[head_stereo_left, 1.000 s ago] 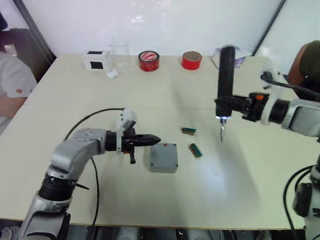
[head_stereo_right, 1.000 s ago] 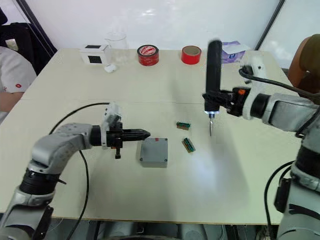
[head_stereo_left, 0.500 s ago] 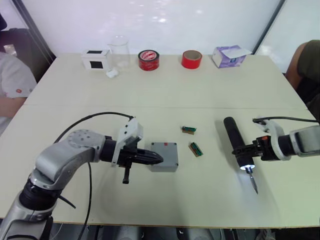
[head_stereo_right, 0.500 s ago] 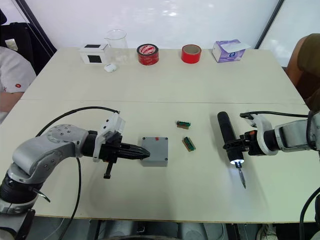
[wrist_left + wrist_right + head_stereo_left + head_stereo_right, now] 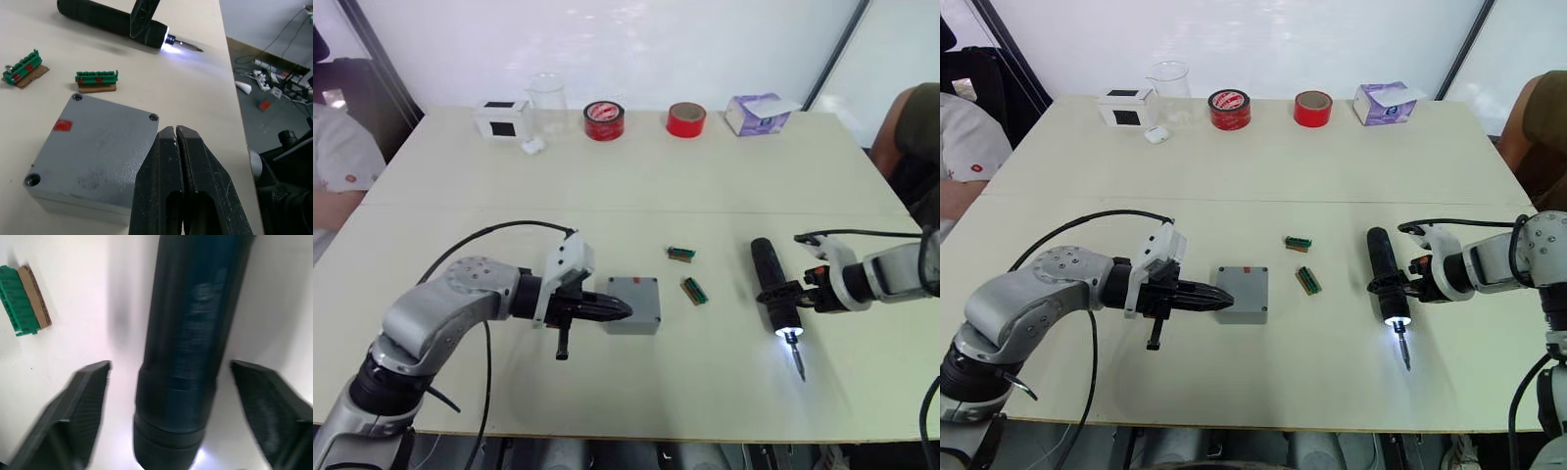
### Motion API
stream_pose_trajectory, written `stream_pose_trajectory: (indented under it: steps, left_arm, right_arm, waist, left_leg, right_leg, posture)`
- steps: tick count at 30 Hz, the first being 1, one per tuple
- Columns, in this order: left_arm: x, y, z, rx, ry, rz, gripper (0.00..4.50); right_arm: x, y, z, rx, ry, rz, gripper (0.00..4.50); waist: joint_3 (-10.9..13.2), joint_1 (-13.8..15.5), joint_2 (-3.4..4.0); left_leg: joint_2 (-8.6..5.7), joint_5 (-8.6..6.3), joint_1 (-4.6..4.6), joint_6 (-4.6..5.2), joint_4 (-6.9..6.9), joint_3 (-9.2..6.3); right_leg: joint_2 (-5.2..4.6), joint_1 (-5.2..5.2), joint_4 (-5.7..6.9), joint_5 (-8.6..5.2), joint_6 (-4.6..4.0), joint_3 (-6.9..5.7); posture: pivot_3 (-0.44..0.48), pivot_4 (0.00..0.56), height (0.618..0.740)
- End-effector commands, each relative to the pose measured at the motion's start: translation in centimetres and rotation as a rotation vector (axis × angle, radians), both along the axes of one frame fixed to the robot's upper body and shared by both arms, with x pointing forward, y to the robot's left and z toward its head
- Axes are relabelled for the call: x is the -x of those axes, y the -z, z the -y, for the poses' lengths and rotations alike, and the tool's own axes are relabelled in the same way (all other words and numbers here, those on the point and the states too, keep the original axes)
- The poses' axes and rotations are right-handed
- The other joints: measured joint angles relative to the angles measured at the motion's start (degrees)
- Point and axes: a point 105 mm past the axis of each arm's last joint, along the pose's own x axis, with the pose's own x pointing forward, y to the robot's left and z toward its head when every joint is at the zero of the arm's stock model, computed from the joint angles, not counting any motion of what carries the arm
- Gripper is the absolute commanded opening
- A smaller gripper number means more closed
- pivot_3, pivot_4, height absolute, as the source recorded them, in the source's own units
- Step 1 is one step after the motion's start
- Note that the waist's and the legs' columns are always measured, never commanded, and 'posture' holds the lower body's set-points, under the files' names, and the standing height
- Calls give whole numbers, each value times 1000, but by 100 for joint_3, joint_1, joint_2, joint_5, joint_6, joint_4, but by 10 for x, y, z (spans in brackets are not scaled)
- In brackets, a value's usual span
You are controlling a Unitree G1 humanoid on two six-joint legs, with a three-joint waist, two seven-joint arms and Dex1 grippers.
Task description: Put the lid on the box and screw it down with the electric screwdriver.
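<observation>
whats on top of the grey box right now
The lid sits on the box, with a red mark and corner screw holes showing. The box's inside is covered. The shut left end effector is at its edge.

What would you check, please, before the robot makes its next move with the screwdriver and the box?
1. Lid on the box: ok, the grey top sits flush, with screw heads showing in three visible corners.
2. Fourth corner screw: cannot tell, the left gripper hides that corner.
3. Left gripper clear of the box: not ok, its shut fingers point at the box edge, right beside it.
4. Electric screwdriver set down: ok, it lies flat on the table, its light on.
5. Right gripper released: ok, the fingers stand open on either side of the screwdriver, apart from it.
6. Two green connector pieces clear of the box: ok.
</observation>
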Motion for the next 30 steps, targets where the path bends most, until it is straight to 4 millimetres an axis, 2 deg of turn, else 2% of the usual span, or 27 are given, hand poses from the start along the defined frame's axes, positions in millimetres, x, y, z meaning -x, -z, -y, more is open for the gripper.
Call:
stream_pose_trajectory:
  steps: [1,5,9,13,16,20,23,26,28,30]
  left_arm:
    - [-7,-7,-7,4,-23,34,0]
    - [-16,-8,-13,7,-68,42,0]
    - [-32,-13,-26,32,-165,51,0]
    - [-39,-16,-30,79,-228,42,0]
    - [-51,-19,-32,137,-325,78,0]
    - [-68,-22,-39,182,-471,135,0]
    - [-69,-27,-42,210,-523,186,0]
    - [-68,-27,-42,208,-539,229,0]
    - [-59,-12,-43,149,-477,148,0]
    - [-53,6,-50,74,-430,56,0]
  right_arm:
    - [-5,-10,3,39,-5,52,4464]
    - [-12,-25,6,74,-23,136,4464]
    - [-20,-53,1,43,-53,247,4464]
    - [-23,-78,-14,3,-132,358,4464]
    - [-18,-87,-30,-5,-234,426,4464]
    - [-5,-93,-61,-106,-386,507,4464]
    - [10,-96,-84,-180,-504,608,4464]
    - [18,-96,-93,-217,-548,676,4464]
    - [29,-89,-106,-215,-643,751,4464]
    - [41,-69,-116,-177,-747,725,4464]
  waist:
    - [0,9,-2]
    - [1,5,0]
    - [5,-2,6]
    - [5,-1,6]
    - [5,1,6]
    - [4,14,5]
    - [4,15,4]
    - [4,15,4]
    - [3,22,3]
    - [3,13,3]
  left_leg:
    - [-1,0,0,0,1,-1]
    - [-2,0,-1,0,1,-2]
    - [-2,0,-3,0,0,-2]
    - [0,0,-2,0,0,-4]
    - [1,-1,-3,0,-1,-5]
    - [0,-1,-4,1,0,-8]
    - [1,-1,-4,1,0,-8]
    - [-1,-1,-2,1,1,-9]
    - [-3,-1,1,0,2,-8]
    - [-3,-1,2,0,3,-9]
  right_leg:
    - [-1,1,0,0,0,0]
    - [-3,1,-1,1,2,0]
    - [-2,-4,4,3,5,0]
    - [1,-6,8,3,5,-1]
    - [-1,-6,9,4,7,-2]
    - [-7,-5,11,13,21,-4]
    - [-11,-4,14,15,24,-4]
    - [-18,-6,29,15,24,-4]
    - [-23,-5,36,15,24,-4]
    - [-21,-4,36,14,23,-6]
  posture:
    - [0,150,740]
    - [0,150,740]
    - [0,150,740]
    - [0,150,740]
    - [0,150,740]
    - [0,150,740]
    - [0,150,740]
    - [0,150,740]
    - [0,150,740]
    - [0,150,740]
